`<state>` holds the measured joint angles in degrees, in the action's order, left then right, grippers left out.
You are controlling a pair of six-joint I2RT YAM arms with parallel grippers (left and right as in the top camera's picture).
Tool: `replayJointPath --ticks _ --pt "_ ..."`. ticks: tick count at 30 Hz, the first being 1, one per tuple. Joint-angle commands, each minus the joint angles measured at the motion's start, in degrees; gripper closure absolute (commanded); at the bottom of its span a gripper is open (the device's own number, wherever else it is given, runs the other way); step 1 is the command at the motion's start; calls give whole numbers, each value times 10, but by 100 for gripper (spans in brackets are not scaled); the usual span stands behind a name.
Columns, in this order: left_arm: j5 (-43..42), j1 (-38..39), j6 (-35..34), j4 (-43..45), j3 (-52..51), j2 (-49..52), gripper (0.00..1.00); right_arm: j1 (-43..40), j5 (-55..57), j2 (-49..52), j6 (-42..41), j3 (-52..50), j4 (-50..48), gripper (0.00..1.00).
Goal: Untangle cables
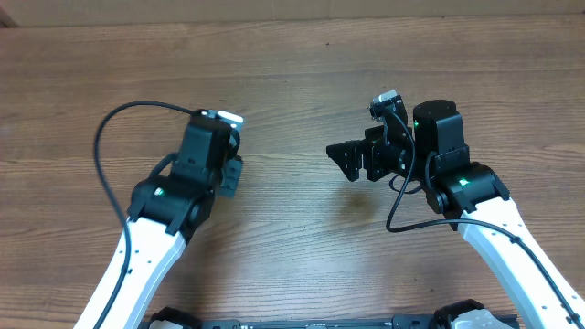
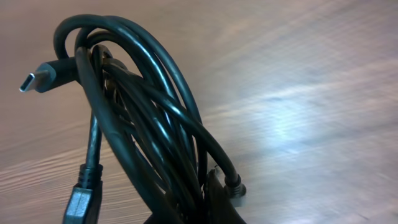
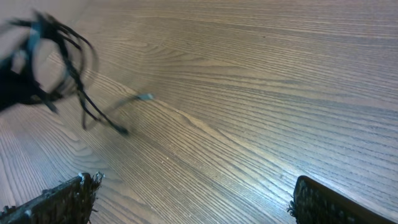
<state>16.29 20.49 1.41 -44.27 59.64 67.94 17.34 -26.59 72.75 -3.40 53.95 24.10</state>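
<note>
Black cables [image 2: 144, 118] are bunched in a tight coil, pinched in the left claw [image 1: 234, 172] and rising up out of it, a silver-tipped plug [image 2: 34, 79] poking off the top. The right claw [image 3: 193, 186] gapes wide with nothing in it, and the bundle hangs ahead to its left above the wooden surface [image 3: 261, 93].

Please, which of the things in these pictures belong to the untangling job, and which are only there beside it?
Belong to the job:
- the cables, one bundle, held by the left claw
- the right claw, open

Not part of it:
- the wooden table
- the thick wire attached to the left arm
</note>
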Motion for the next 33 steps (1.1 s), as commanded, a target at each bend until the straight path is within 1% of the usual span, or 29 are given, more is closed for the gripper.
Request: replayJointPath --ticks 1,6,9,11,14,16,18,20,21,23,25,27,29,30,32,33 --pt "103 -3 -3 9 24 -31 96 2 2 -4 0 5 -1 0" --pt "66 -3 -3 31 24 -21 95 2 2 -4 0 5 -1 0" --pt "60 -3 -4 57 24 8 96 2 2 -4 0 5 -1 0" --pt "28 -3 -4 72 24 42 96 2 2 -4 0 5 -1 0" --pt "-56 -2 -5 90 24 89 96 2 2 -4 0 5 -1 0" --pt "-110 2 -23 103 24 125 96 2 2 -4 0 5 -1 0" --pt "-129 7 -43 112 24 151 96 2 2 -4 0 5 -1 0" --pt "-143 12 -79 118 24 179 96 2 2 -4 0 5 -1 0" --pt "-155 15 -101 118 24 194 95 2 2 -4 0 5 -1 0" --pt "-176 21 -121 118 24 214 91 2 2 -4 0 5 -1 0" --pt "-214 33 -124 122 24 241 82 2 2 -4 0 5 -1 0" --pt "-240 43 -124 131 24 251 69 2 2 -4 0 5 -1 0" --pt "-248 56 -121 137 24 254 45 2 2 -4 0 5 -1 0" --pt "-247 60 -116 139 24 254 35 2 2 -4 0 5 -1 0" --pt "-243 67 -87 139 24 253 8 2 2 -4 0 5 -1 0" --pt "-234 69 -83 138 24 252 0 2 2 -4 0 5 -1 0"
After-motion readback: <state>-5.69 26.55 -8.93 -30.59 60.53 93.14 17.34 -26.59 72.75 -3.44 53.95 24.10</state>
